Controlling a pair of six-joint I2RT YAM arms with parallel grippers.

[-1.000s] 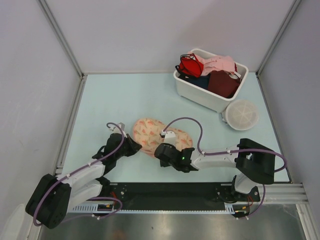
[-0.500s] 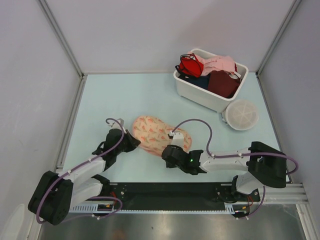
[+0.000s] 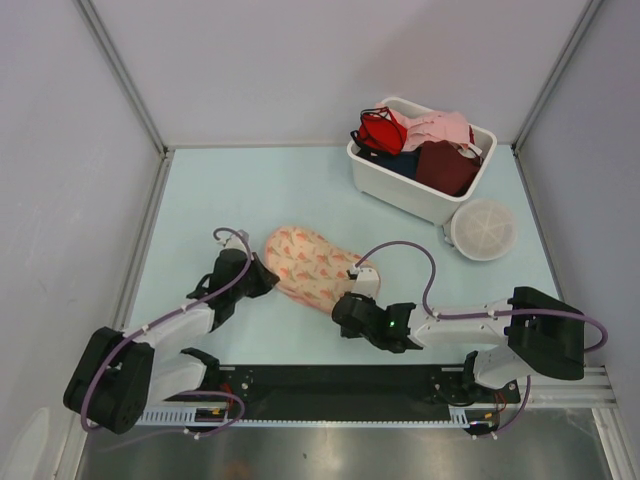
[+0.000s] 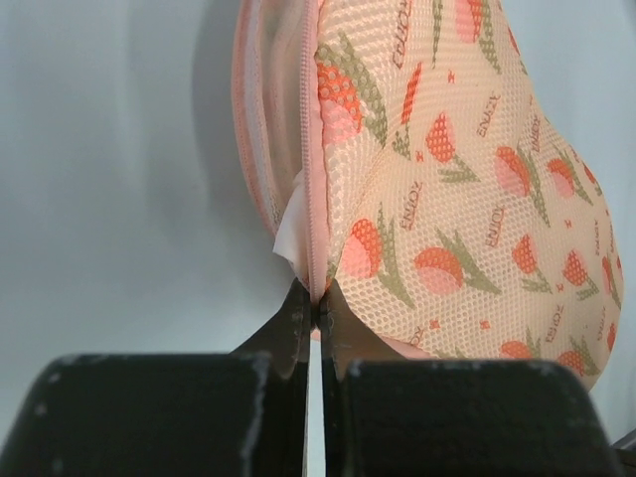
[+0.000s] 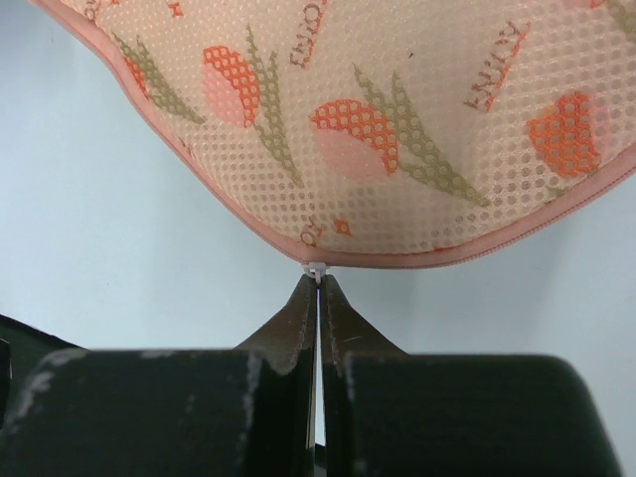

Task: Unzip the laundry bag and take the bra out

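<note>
Top external shows the laundry bag [image 3: 310,265] mid near edge of the surface [image 3: 250,195]; left end effector [image 3: 262,280] pinches its left seam, right end effector [image 3: 345,308] pinches the white zipper pull [image 5: 316,270]; bin [image 3: 400,190] well apart, far-right corner

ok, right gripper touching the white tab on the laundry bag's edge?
Touching. Right wrist view: right gripper has its jaws shut on the white tab at the laundry bag seam.

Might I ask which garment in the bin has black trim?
The red bra at the left end of the bin; the pink garment and maroon garment lie to its right.
</note>
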